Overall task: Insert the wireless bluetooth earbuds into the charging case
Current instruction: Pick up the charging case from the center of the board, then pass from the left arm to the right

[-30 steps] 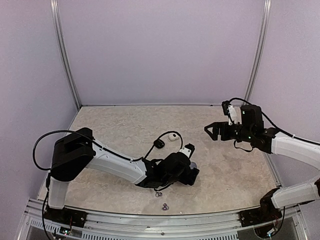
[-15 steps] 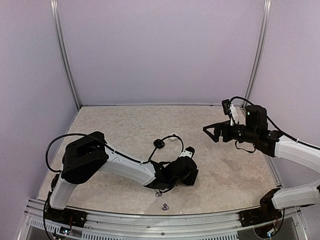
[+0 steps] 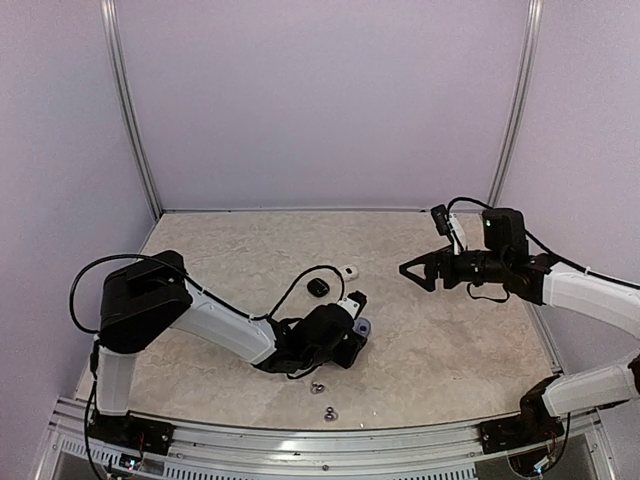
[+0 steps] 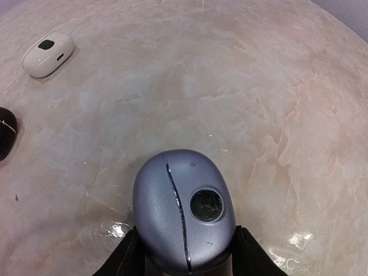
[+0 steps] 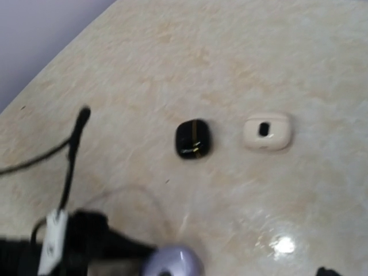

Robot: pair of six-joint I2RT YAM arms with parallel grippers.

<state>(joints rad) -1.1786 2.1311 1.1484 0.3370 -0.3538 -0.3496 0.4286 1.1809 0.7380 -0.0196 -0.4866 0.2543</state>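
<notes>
My left gripper point(image 4: 185, 260) is shut on a closed blue-grey charging case point(image 4: 183, 210), one black finger on each side of it, low over the table. The same case shows in the top view point(image 3: 361, 326) and at the bottom of the right wrist view point(image 5: 172, 263). Two tiny silvery-grey earbuds point(image 3: 317, 387) point(image 3: 329, 411) lie loose near the table's front edge, just in front of the left arm. My right gripper point(image 3: 412, 270) hangs open and empty above the table's right side. Its fingers barely show in its own wrist view.
A closed black case point(image 3: 318, 287) point(image 5: 193, 138) point(image 4: 4, 133) and a closed white case point(image 3: 348, 271) point(image 5: 266, 131) point(image 4: 49, 54) lie side by side on the marbled table, behind the left gripper. A black cable point(image 3: 290, 295) loops over the left arm.
My left gripper has shifted left with the blue-grey case in it. My right gripper has moved a little left and lower, still open.
</notes>
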